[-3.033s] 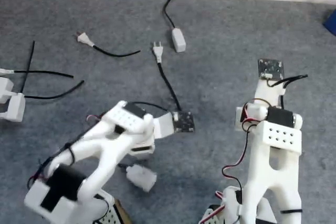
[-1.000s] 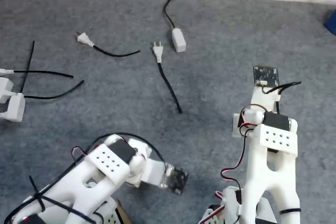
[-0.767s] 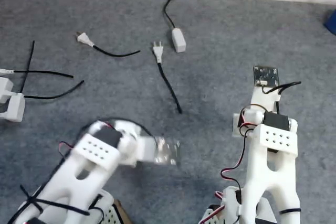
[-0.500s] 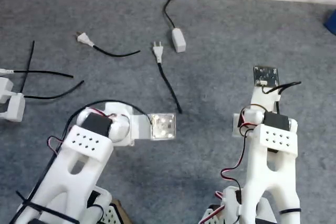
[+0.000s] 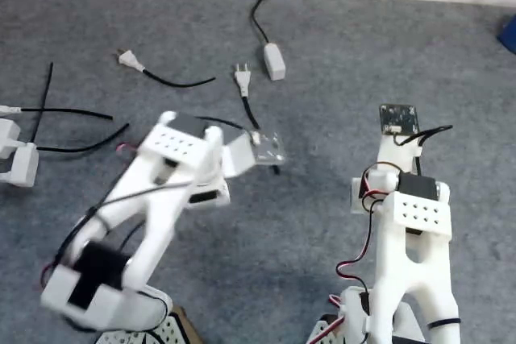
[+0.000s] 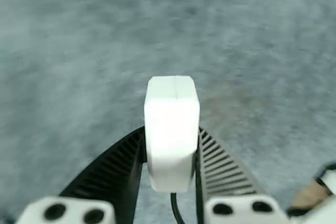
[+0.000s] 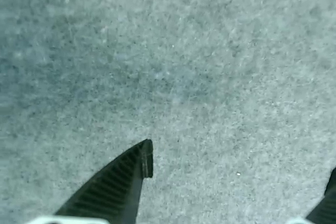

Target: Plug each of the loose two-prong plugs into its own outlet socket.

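pinching a white outlet socket [image 6: 172,108], left claw [image 6: 171,140] over open carpet [image 7: 184,51]; right claw [image 7: 240,162] spread, well apart

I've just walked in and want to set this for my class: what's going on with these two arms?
The left claw is shut on a white socket and holds it above the carpet. The right claw is open over bare carpet, holding nothing. Farther out, a plug and a second plug lie loose, with a spare socket beside the second. Neither plug is plugged in yet.
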You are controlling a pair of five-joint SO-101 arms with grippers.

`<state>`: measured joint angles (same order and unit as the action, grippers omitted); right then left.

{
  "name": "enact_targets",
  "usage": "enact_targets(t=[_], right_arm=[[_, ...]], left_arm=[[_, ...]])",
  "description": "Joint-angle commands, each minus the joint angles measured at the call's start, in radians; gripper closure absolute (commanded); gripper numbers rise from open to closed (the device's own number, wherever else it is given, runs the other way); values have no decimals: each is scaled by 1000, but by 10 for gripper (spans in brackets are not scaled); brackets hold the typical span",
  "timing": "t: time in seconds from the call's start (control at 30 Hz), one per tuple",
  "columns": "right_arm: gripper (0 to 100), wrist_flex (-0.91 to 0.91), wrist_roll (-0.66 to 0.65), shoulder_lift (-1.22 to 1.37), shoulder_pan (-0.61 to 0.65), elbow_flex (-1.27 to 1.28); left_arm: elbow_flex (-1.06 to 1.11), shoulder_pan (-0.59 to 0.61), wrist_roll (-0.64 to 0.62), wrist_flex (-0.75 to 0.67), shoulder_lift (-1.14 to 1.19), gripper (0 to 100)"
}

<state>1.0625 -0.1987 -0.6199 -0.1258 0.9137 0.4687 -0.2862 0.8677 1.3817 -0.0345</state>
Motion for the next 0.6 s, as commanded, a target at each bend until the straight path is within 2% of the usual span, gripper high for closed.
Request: enact_targets(t=[0.0,0.1,0.17,0.37,0.57], right_arm=[[523,-18,-12,-10,15,-7],[523,-18,-12,-10,15,-5],[523,-18,-12,-10,15,-5],[523,-18,-12,-10,15,-5],[523,-18,-12,-10,15,-5]], left_arm=[[-53,-94,84,66,61,973],[-56,-116,189,78,70,976],[-62,-97,189,18,71,976],[-54,58,193,-189,74,976],[-47,108,272,-250,84,973]])
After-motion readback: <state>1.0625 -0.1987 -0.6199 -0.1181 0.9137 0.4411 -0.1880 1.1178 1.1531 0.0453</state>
